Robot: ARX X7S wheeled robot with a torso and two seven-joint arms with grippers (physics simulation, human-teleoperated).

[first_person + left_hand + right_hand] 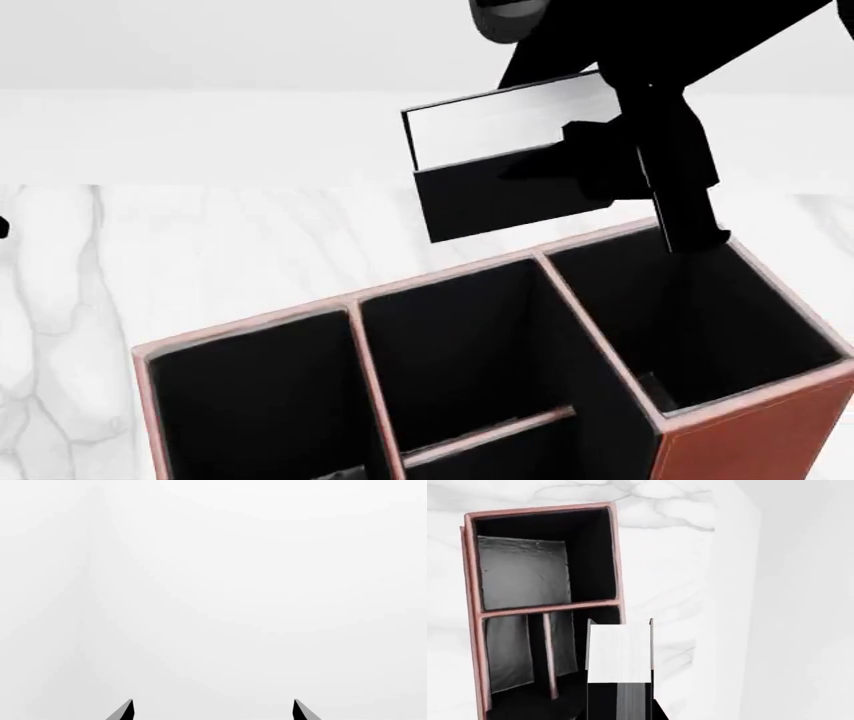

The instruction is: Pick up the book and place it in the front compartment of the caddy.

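- The book (514, 160) was seen held aloft in the upper middle of the head view, tilted, clear of the caddy (747, 440) and above its far rim.
- The right gripper (627, 150) was clenched on the book; the left gripper (213, 711) was spread apart with nothing between its tips, facing blank white.
- The front compartment (461, 350), at lower centre of the head view behind the low crossbar (487, 435), was judged empty; nothing could be made out in the other cells.
- A snag was judged likely: the tilted book could catch a pinkish rim if lowered unlevelled.
- A drop into the tall right-hand cell (707, 320), over which the arm hung, was also judged possible.
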